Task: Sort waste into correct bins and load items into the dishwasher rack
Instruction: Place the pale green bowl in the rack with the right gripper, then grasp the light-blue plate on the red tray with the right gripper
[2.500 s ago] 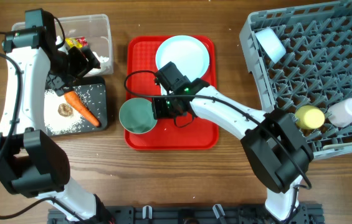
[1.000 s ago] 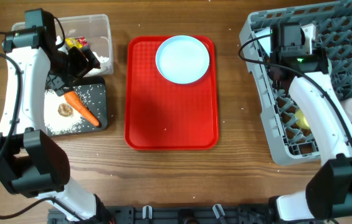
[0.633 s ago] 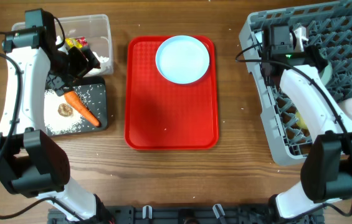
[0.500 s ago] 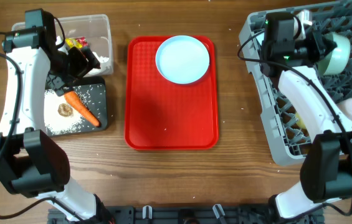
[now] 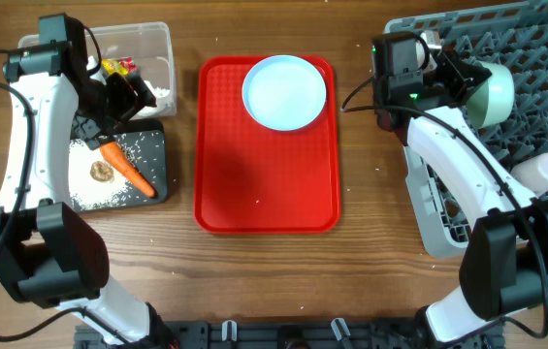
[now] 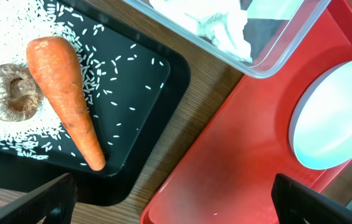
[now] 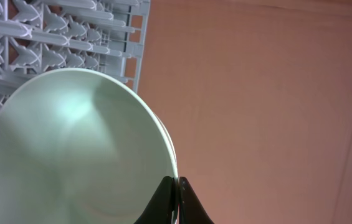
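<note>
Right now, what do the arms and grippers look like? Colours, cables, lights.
Both match: the left arm and right arm have white rounded link shells joined by bulky black joint housings. A thin black cable runs loose along each. The left gripper and right gripper are black, with slim black fingers. A green light glows on the right wrist's black camera block.

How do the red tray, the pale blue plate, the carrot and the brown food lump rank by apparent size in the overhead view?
1. red tray
2. pale blue plate
3. carrot
4. brown food lump
All four differ clearly, with no close calls.
</note>
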Robot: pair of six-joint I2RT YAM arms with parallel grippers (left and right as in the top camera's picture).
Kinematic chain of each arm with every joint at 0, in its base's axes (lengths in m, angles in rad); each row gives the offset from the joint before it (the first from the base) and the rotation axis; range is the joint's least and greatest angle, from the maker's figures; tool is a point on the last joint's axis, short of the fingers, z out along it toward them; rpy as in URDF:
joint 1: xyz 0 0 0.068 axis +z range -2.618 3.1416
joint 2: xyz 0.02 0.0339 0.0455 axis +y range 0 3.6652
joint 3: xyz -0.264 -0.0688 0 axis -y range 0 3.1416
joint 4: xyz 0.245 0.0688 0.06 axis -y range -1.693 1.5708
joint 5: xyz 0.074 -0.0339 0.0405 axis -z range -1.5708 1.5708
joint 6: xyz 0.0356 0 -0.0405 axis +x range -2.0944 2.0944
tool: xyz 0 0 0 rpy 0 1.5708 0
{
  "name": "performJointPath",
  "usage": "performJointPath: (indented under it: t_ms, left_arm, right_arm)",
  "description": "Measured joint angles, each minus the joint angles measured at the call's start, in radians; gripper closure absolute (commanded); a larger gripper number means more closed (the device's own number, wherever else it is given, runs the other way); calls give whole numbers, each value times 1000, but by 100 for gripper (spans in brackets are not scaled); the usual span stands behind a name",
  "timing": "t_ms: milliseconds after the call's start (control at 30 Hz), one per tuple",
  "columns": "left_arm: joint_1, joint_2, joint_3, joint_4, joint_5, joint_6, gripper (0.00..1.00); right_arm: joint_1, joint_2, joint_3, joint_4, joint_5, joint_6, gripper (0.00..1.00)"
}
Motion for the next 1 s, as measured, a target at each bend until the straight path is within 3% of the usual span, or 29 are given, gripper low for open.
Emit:
performJointPath:
  t_ms: [233,300,400,433,500,600,733,833,933,1000]
  left_arm:
    - [0,0,0,0,0,0,0]
    - [0,0,0,0,0,0,0]
    - [0,0,0,0,0,0,0]
    - [0,0,0,0,0,0,0]
    - [0,0,0,0,0,0,0]
    - [0,0,0,0,0,0,0]
    - [0,0,0,0,0,0,0]
    - [0,0,0,2,0,0,0]
    - [0,0,0,0,1,0,0]
    - [0,0,0,0,0,0,0]
  right_arm:
    - [67,1,-181,45,-8,56,96]
    - [66,1,-182,71,-9,56,59]
    - [66,1,-186,111,-9,63,45]
    - [70,1,-186,115,-11,64,34]
    - [86,1,-186,123,-29,68,0]
    - [133,1,-190,156,-76,68,0]
    - [149,1,-200,366,-92,58,0]
    - [148,3,-214,795,-71,-78,0]
    - [150,10,-204,1347,-46,-332,0]
    - [168,8,-202,1416,-38,-399,0]
